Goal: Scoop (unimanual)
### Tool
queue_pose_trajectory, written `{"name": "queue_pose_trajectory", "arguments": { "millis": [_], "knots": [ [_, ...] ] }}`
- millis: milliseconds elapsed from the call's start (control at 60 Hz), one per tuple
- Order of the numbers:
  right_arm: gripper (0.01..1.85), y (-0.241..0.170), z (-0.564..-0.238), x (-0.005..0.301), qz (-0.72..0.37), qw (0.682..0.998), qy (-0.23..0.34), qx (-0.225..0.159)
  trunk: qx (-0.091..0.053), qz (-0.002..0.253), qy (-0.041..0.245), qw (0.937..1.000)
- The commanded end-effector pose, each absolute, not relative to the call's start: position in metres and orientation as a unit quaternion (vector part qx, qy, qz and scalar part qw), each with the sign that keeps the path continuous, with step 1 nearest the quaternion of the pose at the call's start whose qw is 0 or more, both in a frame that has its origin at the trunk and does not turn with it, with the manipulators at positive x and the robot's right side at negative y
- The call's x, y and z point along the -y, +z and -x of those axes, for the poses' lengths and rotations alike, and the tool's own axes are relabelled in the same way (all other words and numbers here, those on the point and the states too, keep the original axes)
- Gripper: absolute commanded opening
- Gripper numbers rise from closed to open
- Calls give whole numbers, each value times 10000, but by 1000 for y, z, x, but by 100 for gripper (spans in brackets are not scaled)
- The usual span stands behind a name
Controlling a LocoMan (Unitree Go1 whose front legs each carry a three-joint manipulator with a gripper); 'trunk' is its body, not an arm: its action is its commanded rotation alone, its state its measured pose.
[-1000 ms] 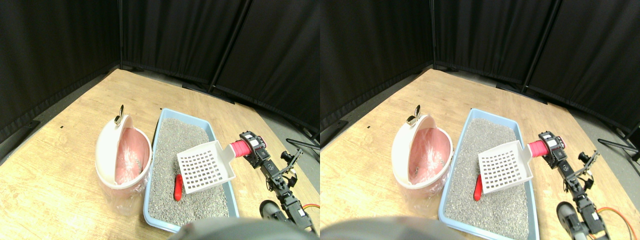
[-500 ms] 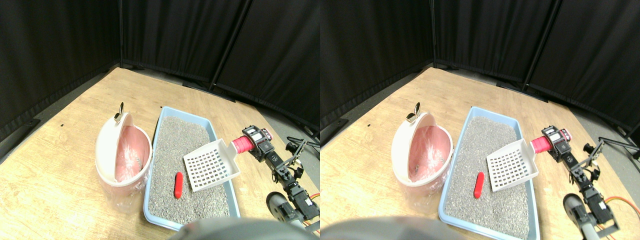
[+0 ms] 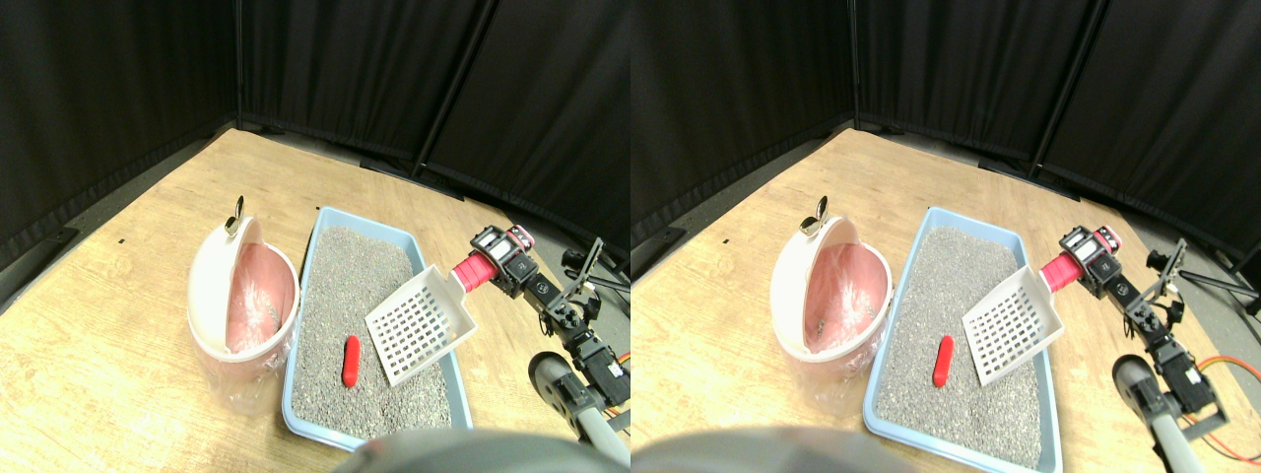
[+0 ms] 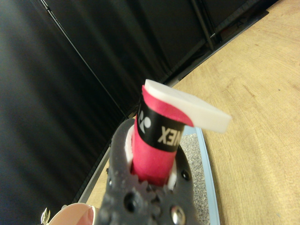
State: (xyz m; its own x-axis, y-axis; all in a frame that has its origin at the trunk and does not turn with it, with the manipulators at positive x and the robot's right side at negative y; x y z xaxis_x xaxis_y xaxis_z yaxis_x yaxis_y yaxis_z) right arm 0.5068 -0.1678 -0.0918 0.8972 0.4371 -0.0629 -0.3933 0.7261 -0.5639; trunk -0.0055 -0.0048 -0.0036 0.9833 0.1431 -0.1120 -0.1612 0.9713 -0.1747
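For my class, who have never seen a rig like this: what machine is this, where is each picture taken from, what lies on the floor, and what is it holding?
This is a four-legged robot working with one arm. The wide picture shows the same scene twice, from a two-eyed camera looking forward and down. The other picture comes from a camera on the arm, looking along its hand.

On the wooden floor lies a blue tray filled with grey litter. A small red object rests on the litter. Beside the tray stands a white bin with a pink liner.

The arm's hand grips the red wrapped handle of a white slotted scoop, which tilts over the tray's right side, near the red object.
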Motion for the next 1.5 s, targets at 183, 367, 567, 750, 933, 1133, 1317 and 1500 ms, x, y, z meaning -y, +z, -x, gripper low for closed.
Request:
{"name": "queue_pose_trajectory", "arguments": {
  "millis": [183,367,567,750,933,1133,1317,1500],
  "knots": [
    [5,-90,-514,165,3042,9150,2511,847,-692,1096,851,9879],
    [5,-93,-511,166,3248,9029,2604,1069,-698,1112,837,9878],
    [5,-93,-504,159,3370,8973,2683,961,-713,1124,825,9877],
    [5,-95,-497,149,3307,8984,2746,903,-721,1144,811,9875],
    [5,-95,-500,143,3492,8911,2767,857,-734,1180,830,9868],
    [5,-119,-498,132,3476,8854,3003,713,-787,1253,874,9851],
    [5,-150,-485,120,3182,8903,3235,381,-874,1345,981,9822],
    [5,-179,-471,104,2616,9012,3454,32,-906,1365,1005,9814]
  ]
}}
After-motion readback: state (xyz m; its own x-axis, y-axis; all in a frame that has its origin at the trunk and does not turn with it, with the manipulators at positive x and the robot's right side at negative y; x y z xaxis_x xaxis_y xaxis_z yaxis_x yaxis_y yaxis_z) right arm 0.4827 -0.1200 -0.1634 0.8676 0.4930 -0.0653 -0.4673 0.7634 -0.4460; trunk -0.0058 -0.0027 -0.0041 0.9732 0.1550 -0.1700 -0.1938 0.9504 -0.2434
